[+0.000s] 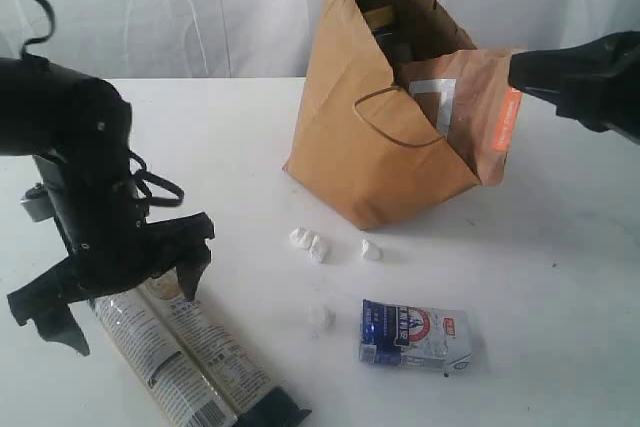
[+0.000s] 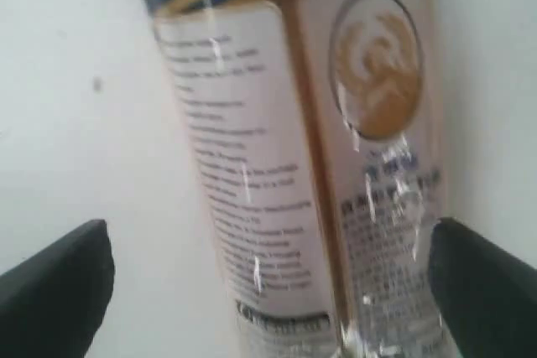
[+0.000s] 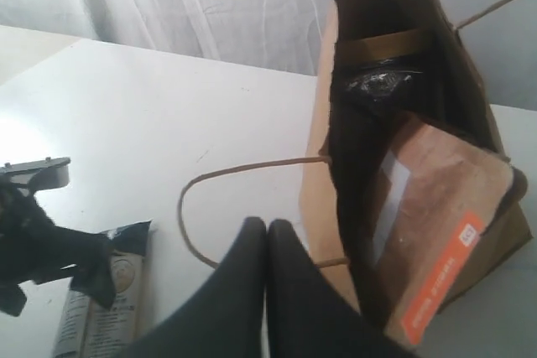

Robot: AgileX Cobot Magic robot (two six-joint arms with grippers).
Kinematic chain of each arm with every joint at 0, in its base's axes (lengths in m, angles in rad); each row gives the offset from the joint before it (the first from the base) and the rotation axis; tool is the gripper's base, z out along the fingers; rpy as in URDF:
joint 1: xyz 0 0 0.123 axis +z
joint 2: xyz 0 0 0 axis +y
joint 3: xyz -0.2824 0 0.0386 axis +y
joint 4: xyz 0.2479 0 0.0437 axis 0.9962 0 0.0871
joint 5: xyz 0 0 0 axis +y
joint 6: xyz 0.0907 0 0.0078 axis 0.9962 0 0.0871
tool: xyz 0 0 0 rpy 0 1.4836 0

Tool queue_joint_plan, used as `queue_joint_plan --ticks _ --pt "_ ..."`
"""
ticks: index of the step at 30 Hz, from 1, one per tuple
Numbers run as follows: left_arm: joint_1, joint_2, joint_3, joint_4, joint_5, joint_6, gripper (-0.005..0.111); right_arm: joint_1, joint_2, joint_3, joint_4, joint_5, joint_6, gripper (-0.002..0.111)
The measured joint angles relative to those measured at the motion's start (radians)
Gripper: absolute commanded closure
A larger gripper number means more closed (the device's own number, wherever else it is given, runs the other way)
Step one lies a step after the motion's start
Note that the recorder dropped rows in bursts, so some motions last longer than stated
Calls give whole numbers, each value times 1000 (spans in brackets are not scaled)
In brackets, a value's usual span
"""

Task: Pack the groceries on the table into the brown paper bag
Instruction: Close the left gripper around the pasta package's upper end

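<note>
The brown paper bag (image 1: 370,147) stands open at the back of the table (image 1: 560,277). An orange-brown pouch (image 1: 470,107) leans in its mouth on the right side, partly sticking out. My right gripper (image 1: 516,69) is shut with nothing between its fingers, right beside the pouch's upper edge. In the right wrist view the shut gripper (image 3: 267,225) hangs by the bag (image 3: 323,207) and the pouch (image 3: 445,232). The long noodle pack (image 1: 180,357) lies at the front left. My left gripper (image 1: 120,297) hovers over the pack (image 2: 277,165), open (image 2: 268,291), straddling it. A blue-white carton (image 1: 415,335) lies flat in front.
Small white crumbs (image 1: 310,244) lie between the bag and the carton. Dark items (image 3: 377,81) sit deep inside the bag. One cord handle (image 1: 400,117) droops over the bag's front. A white curtain hangs behind the table.
</note>
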Motion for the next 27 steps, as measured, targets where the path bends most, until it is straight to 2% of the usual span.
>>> queue_joint_plan --ticks 4,7,12,21,23,25,27 --pt "-89 44 0 172 -13 -293 2 0 0 0 0 -95 0 108" --pt "-121 80 0 232 -45 -396 2 0 0 0 0 -175 0 108" --pt "-125 125 0 309 -107 -450 2 0 0 0 0 -282 0 108" --pt "-125 158 0 357 -258 -455 4 0 0 0 0 -303 0 108" --pt "-125 158 -2 352 -258 -455 17 0 0 0 0 -303 0 108" --pt "-125 159 -2 352 -244 -453 36 0 0 0 0 -303 0 108" --pt "-125 161 -2 348 -232 -443 61 0 0 0 0 -303 0 108"
